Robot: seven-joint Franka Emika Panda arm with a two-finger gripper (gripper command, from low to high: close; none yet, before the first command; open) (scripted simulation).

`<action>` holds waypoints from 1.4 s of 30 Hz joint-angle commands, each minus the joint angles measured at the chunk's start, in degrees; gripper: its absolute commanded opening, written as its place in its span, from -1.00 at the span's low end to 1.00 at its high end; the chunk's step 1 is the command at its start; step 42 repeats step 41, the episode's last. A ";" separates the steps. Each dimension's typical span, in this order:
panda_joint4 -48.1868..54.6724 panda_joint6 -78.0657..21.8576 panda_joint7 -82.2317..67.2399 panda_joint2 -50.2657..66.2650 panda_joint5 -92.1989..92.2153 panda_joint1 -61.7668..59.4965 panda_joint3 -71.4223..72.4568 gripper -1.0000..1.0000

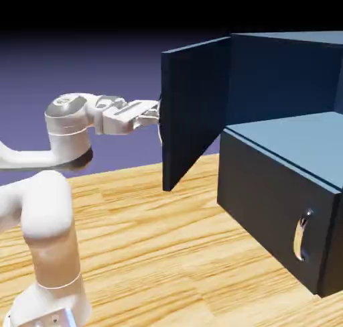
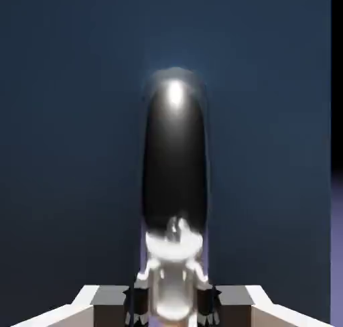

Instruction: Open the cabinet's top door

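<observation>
The dark navy cabinet [image 1: 288,84] fills the exterior view's right. Its top door [image 1: 194,114] stands swung wide open, edge-on toward the arm. My gripper [image 1: 155,115] reaches from the left and is shut on the top door's curved silver handle [image 2: 174,165]. In the hand view the handle rises between my fingertips [image 2: 137,300] against the door's flat navy panel [image 2: 67,151]. The handle's lower end sits pinched at my gripper [image 2: 173,299]. In the exterior view only a thin sliver of the handle shows at the door's edge.
The lower, shorter navy panel [image 1: 275,208] juts forward at the right, with its own silver handle [image 1: 301,235]. The wooden table [image 1: 154,252] spreads below the open door. My white arm [image 1: 47,218] rises at the lower left.
</observation>
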 commanded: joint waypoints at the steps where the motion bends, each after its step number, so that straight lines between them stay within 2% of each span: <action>1: 0.74 -2.56 -0.20 0.14 1.89 0.97 1.79 -1.00; 7: 7.92 -17.51 -0.68 2.60 12.01 3.18 12.96 -1.00; 12: 17.56 -29.74 -0.85 5.50 19.17 -0.29 21.65 -1.00; 26: 46.63 -55.32 -3.14 8.63 28.82 -19.48 35.39 -1.00; 42: 77.77 -77.20 -8.20 7.84 31.42 -41.72 41.68 -1.00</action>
